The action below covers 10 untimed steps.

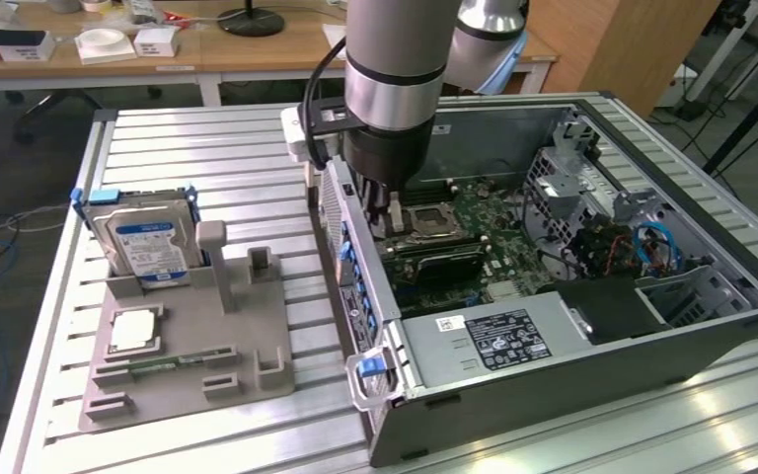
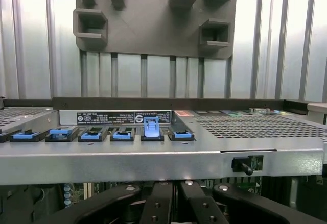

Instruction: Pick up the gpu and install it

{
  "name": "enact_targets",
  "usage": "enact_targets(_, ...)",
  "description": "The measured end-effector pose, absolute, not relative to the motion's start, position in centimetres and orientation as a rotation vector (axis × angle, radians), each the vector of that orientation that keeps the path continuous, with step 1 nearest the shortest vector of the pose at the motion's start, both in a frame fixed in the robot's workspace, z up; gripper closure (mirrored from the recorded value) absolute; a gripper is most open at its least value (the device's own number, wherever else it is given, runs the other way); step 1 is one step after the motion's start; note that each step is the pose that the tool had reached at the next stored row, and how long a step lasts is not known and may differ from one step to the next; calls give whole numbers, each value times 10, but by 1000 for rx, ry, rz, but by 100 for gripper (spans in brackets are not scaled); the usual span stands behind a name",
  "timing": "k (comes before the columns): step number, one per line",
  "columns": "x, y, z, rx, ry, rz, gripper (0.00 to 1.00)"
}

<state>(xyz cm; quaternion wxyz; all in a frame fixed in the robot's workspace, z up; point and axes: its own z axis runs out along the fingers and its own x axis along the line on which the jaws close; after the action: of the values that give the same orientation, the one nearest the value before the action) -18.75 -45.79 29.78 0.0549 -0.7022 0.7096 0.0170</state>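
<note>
Ribbed aluminium table [image 1: 194,148] carrying an open PC case [image 1: 590,375] on its side, with the arm reaching into it.

Gripper [image 1: 386,222] hangs with its black fingers [image 2: 158,203] pressed together, low inside the case just behind the rear panel's blue slot latches [image 2: 122,134] and beside the CPU socket [image 1: 428,219]. I cannot tell where the gpu is. On the exterior view's left, a grey holder [image 1: 182,365] keeps a hard drive [image 1: 149,242] upright.

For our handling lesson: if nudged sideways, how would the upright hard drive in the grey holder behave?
The hard drive looks a rigid metal block, so probably stiff and heavy. Standing on edge in the grey holder, it likely resists tipping.
</note>
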Motion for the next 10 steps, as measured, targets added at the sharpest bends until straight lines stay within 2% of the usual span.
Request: enact_targets(10, -190, -459, 300, -2118, 2145, 28, 89)
